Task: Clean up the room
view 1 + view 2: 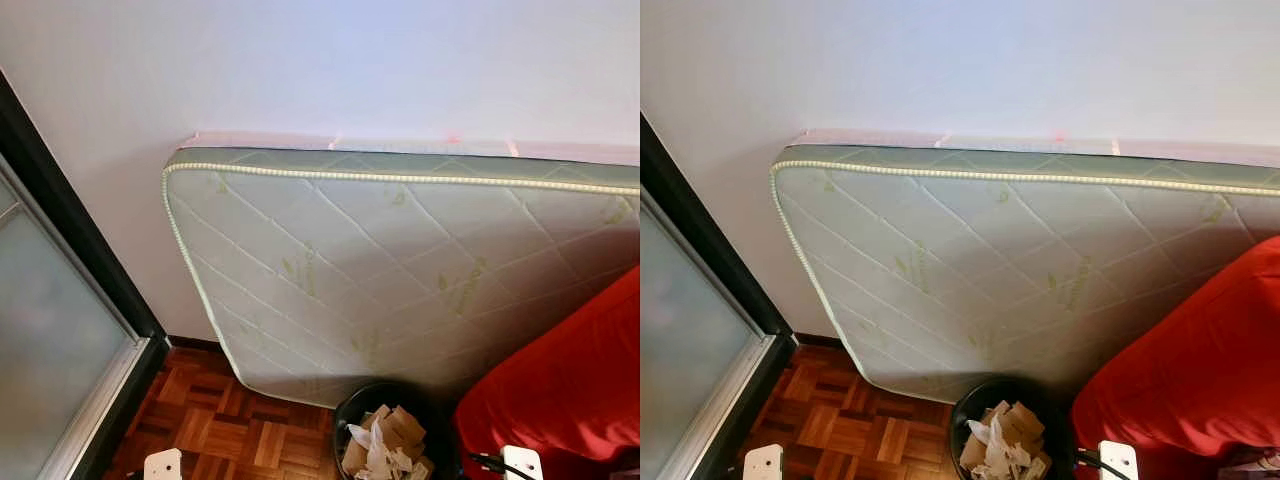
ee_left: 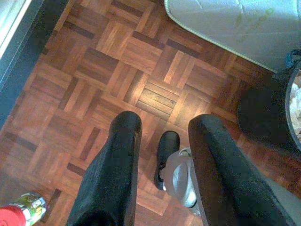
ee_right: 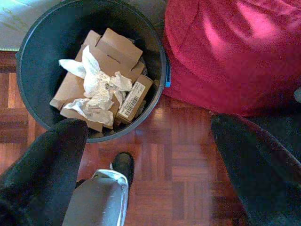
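My right claw (image 3: 148, 155) hangs wide open and empty just short of the black bin (image 3: 28, 52) of cardboard and paper, while my left claw (image 2: 162, 160), open and empty, hovers near a red-capped bottle (image 2: 21, 212) on the parquet.

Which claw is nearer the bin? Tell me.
Right. The right claw hangs open just short of the bin, beside its rim. The left claw hangs open over bare parquet, the bin off to its side.
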Controlling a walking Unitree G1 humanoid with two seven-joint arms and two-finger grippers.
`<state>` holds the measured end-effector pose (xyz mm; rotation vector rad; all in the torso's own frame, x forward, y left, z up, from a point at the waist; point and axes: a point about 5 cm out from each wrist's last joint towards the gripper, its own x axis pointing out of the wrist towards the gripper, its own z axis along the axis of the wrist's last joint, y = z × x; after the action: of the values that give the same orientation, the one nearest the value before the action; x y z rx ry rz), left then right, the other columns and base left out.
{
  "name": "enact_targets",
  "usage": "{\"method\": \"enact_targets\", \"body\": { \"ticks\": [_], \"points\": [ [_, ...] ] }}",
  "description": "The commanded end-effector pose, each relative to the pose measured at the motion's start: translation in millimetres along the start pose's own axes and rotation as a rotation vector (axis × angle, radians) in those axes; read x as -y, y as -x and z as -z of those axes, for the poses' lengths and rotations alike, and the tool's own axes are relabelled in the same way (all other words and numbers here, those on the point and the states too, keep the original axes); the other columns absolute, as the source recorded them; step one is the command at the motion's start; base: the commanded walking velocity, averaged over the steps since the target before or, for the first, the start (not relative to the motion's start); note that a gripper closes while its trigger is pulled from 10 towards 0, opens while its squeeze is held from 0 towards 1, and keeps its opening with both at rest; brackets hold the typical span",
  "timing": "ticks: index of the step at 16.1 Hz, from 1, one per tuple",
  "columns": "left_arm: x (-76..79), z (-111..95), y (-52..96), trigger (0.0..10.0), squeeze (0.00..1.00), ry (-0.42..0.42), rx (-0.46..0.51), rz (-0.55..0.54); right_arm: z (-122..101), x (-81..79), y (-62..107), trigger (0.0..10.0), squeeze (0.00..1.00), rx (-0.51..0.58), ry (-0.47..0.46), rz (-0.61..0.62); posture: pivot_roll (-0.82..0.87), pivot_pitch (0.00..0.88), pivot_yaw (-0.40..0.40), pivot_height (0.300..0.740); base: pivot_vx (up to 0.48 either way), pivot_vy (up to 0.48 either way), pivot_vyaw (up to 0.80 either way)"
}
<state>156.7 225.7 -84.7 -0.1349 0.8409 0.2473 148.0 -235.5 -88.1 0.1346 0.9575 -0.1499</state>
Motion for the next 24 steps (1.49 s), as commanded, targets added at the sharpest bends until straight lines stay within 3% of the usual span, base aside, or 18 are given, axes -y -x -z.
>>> {"method": "enact_targets", "body": {
  "ticks": [1,11,19,24],
  "points": [
    [-4.8,3,0.7,10.0,0.0,-0.003,-0.027,-0.008,1,0.2,0.1,10.0,0.0,-0.008,0.005,0.0,0.07,0.0,0.019,0.74,0.0,0.0,0.0],
    [-15.8,8,3.4,10.0,0.0,0.011,-0.051,-0.029,-1,-1.5,-0.7,10.0,0.0,-0.003,-0.009,-0.006,0.08,0.0,0.012,0.74,0.0,0.0,0.0],
    [7.6,-7,-4.4,10.0,0.0,0.013,-0.021,-0.005,-2,-3.6,-1.4,10.0,0.0,-0.001,-0.007,-0.011,0.09,0.0,0.005,0.74,-0.188,0.0,0.0],
    [4.4,-6,-3.8,10.0,0.0,0.016,-0.022,-0.01,-3,-4.3,-1.7,10.0,0.0,-0.001,-0.009,-0.011,0.09,0.0,0.007,0.74,-0.268,0.0,0.0]
  ]
}}
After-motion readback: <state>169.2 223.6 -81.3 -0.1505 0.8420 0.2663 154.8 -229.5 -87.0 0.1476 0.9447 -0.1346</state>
